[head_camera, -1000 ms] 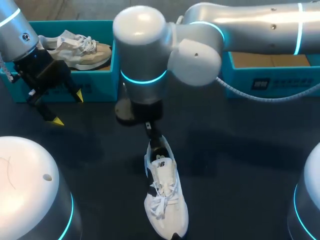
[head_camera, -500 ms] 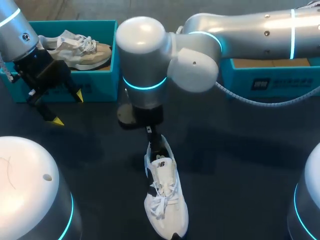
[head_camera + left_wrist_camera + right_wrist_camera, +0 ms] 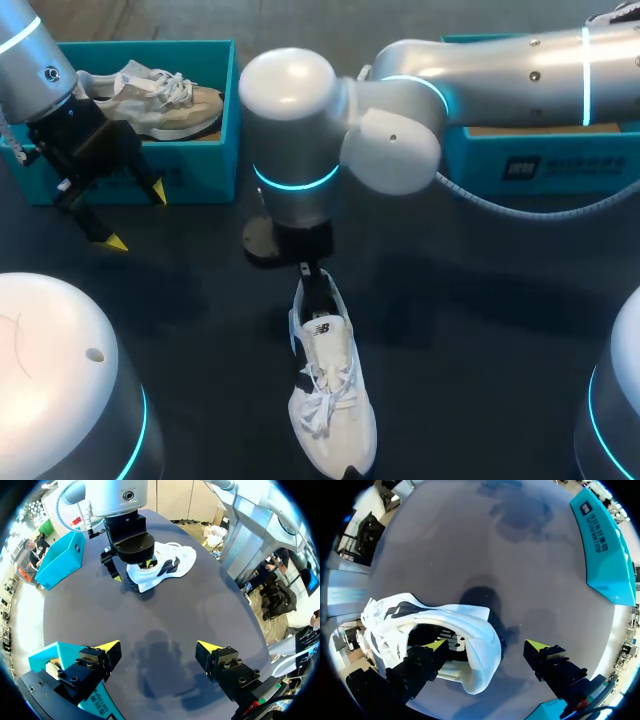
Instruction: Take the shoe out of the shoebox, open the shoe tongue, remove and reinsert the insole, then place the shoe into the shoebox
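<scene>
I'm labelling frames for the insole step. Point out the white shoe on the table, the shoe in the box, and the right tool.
white shoe [image 3: 322, 395], head view, on its laces.
boxed shoe [image 3: 170, 105], head view, on its side.
right tool [image 3: 486, 644], right wrist view, midway between its yellow tips.

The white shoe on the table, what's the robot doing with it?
The white shoe lies on the dark table. The right gripper is down at the shoe's heel with its fingers open, one at the shoe's opening and the other outside the heel, not squeezing it. The left gripper hangs open over the table beside the blue shoebox, holding nothing. A second shoe sits in that shoebox.
</scene>
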Controlling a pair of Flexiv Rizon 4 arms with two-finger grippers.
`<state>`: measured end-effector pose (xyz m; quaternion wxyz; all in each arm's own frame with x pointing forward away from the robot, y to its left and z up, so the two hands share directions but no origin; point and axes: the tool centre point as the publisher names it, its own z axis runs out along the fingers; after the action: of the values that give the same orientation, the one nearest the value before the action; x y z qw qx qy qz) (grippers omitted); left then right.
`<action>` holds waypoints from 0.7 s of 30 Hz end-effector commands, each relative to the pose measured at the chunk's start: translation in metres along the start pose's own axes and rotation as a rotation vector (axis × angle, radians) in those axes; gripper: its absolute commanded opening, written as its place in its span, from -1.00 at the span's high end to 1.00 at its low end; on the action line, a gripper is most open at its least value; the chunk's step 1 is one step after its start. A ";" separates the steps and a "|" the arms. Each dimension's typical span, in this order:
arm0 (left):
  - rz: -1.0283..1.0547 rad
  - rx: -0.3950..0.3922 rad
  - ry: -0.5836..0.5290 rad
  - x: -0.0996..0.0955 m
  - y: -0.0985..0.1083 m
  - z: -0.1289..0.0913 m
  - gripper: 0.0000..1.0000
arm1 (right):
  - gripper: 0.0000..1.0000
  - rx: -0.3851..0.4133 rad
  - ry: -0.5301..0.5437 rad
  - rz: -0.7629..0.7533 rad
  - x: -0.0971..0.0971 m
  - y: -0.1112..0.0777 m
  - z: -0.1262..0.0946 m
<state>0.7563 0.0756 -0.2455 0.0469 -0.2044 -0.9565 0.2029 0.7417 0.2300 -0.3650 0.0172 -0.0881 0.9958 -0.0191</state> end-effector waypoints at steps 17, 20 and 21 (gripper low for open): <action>0.000 -0.002 0.000 0.001 0.000 0.000 -1.00 | -0.95 -0.032 0.033 0.015 -0.015 -0.008 0.022; 0.000 -0.002 0.000 0.001 0.000 0.000 -1.00 | -0.80 -0.030 0.033 0.017 -0.013 -0.007 0.022; 0.000 -0.002 0.000 0.001 0.000 0.000 -1.00 | -0.78 -0.031 0.034 0.017 -0.013 -0.006 0.023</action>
<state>0.7563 0.0756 -0.2455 0.0469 -0.2044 -0.9565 0.2029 0.7582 0.2244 -0.3865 -0.0025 -0.0800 0.9968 -0.0039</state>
